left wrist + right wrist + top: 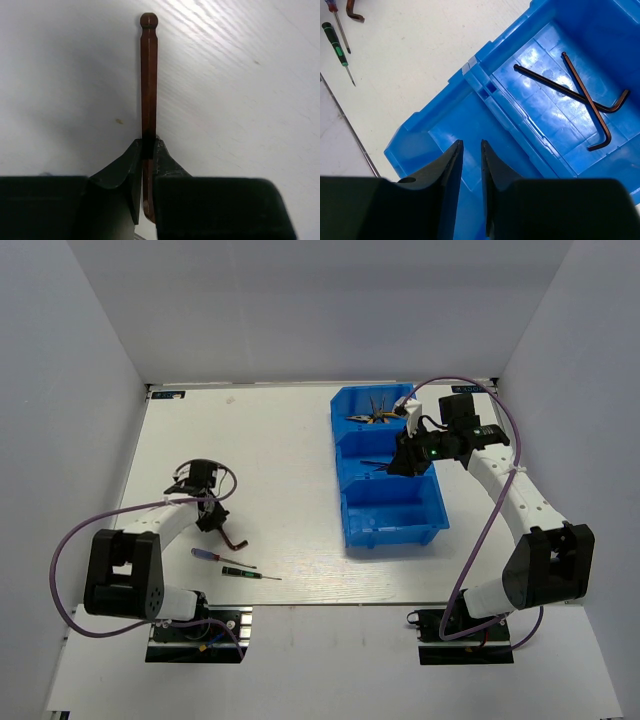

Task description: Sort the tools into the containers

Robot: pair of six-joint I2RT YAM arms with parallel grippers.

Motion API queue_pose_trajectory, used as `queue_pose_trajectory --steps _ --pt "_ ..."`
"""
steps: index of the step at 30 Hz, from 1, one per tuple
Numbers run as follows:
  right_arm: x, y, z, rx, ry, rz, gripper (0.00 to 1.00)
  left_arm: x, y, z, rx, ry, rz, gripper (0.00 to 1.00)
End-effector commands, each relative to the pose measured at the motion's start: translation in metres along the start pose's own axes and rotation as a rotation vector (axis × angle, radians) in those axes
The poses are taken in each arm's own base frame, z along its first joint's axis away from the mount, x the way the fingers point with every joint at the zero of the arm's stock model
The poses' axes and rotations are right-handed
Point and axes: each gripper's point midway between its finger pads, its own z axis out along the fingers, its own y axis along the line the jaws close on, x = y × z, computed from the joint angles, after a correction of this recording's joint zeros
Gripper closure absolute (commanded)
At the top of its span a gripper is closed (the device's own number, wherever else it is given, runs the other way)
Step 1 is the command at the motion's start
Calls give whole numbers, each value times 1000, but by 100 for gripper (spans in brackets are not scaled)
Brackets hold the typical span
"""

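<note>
Top view: pliers (375, 418) are seen in the far compartment of the bin (392, 537), upper centre. Two screwdrivers (207, 555) are left unsorted on the table (280, 470), lower left.

Left wrist view: a hex key (148, 75) is clamped by the left gripper (148, 146).

Right wrist view: two hex keys (585, 99) are binned at right. The jaws of the right gripper (470, 147) are parted, with nothing held.

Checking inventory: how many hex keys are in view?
3. Two hex keys lie crossed in the middle bin compartment; the third hex key is pinched by the left tool, down at the table. None seem hidden.
</note>
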Motion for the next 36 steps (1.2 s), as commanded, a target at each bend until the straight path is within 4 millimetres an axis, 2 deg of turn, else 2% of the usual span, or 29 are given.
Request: queue_pose_trajectory --steps 1,2,3,4,5,6,7,8,9,10,11,12,13,14,15,16,19,20,21,23,24,25,26,28,30,31,32,33,36 --pt "-2 4 -5 -6 -19 -6 73 -16 -39 -10 157 -15 74 100" --pt "-1 3 -4 -7 -14 -10 71 -28 -68 -25 283 -26 125 100" --pt "0 4 -4 -9 -13 -11 67 -39 -85 -34 355 -53 153 100" --pt "1 3 -4 -6 -10 -13 64 -54 -114 -45 474 -104 192 100" --pt "3 3 -4 -6 -3 -22 62 -59 -148 -69 663 -107 277 100" --pt "2 2 -6 0 -5 -27 60 -61 -169 -82 765 -114 328 100" --pt "3 0 -5 -2 -1 -35 60 -56 -188 -84 859 -83 381 100" --pt "2 3 -8 -9 4 -38 60 -62 -222 -115 1036 -116 473 100" --pt "6 2 -9 -9 18 -46 62 -60 -236 -122 1091 -111 517 100" --pt "4 1 -11 -14 16 -64 70 -56 -250 -130 1155 -106 564 100" --pt "4 2 -13 -18 21 -66 79 -58 -272 -152 1240 -132 620 100" --pt "5 1 -15 -13 22 -63 89 -55 -284 -147 1252 -140 659 100" --pt "4 -1 -18 0 17 -69 100 -52 -294 -153 1285 -151 689 100" --pt "5 -6 -20 26 21 -62 100 -54 -312 -169 1329 -191 719 100" --pt "6 -8 -20 34 16 -59 100 -52 -321 -172 1353 -204 744 100" --pt "4 -9 -26 56 2 -63 100 -47 -331 -163 1357 -187 753 100" --pt "3 -19 -35 116 -18 -55 100 -46 -367 -185 1442 -232 795 100" --pt "3 -22 -36 132 -17 -56 100 -36 -376 -175 1455 -204 808 100" --pt "4 -22 -37 139 -19 -55 100 -27 -387 -181 1485 -215 829 100" --pt "6 -27 -41 162 -29 -52 100 -21 -404 -191 1529 -220 846 100" --pt "8 -30 -42 170 -27 -49 100 -12 -411 -180 1532 -190 855 100" --pt "10 -31 -43 173 -26 -38 100 -8 -423 -193 1563 -208 872 100" --pt "10 -31 -44 176 -29 -39 100 -3 -430 -194 1585 -208 895 99" --pt "12 -32 -46 175 -34 -29 100 9 -446 -187 1593 -163 922 99" --pt "11 -34 -49 183 -43 -24 100 17 -456 -178 1588 -128 943 93" --pt "13 -32 -49 180 -41 -21 100 11 -464 -188 1613 -138 952 91" --pt "13 -33 -49 180 -43 -19 100 25 -467 -169 1586 -76 962 88" --pt "14 -33 -50 179 -43 -18 82 30 -470 -170 1585 -66 975 77" --pt "17 -28 -50 156 -47 -32 56 22 -466 -177 1550 -105 974 49"
